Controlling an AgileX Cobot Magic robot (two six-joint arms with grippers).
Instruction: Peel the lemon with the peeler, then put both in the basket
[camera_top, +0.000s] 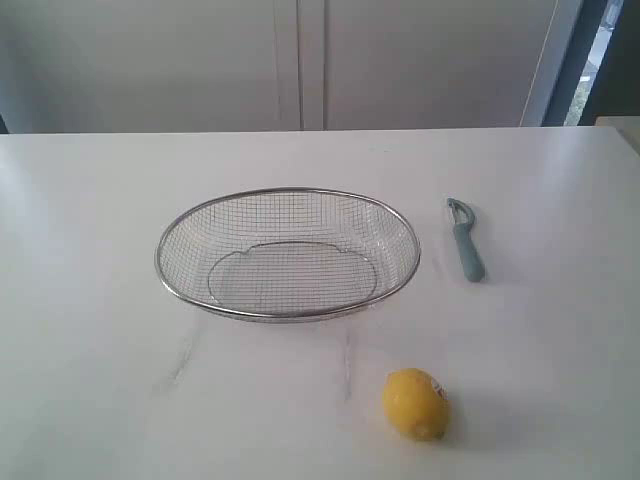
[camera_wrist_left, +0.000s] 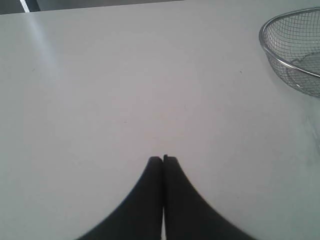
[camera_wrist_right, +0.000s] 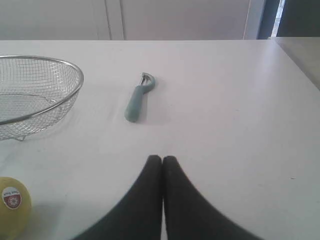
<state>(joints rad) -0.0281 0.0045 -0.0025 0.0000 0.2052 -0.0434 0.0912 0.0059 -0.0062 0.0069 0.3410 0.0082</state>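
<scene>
Left pincer (camera_wrist_left: 163, 159) and right pincer (camera_wrist_right: 162, 159) are closed, empty; the peeler (camera_wrist_right: 135, 102) ahead of the right looks light, best gripped mid-handle

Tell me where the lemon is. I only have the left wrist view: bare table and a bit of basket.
Observer: The lemon lies on the table, apart from the basket. In the exterior view it is nearer the camera than the basket and toward the right.
Operator: Anything else out there?
Observer: A peeler lies flat to the right of the basket, not touching it, with its blade end pointing away from the camera.
Operator: Other arm?
Observer: The right pincer is shut and holds nothing.
</scene>
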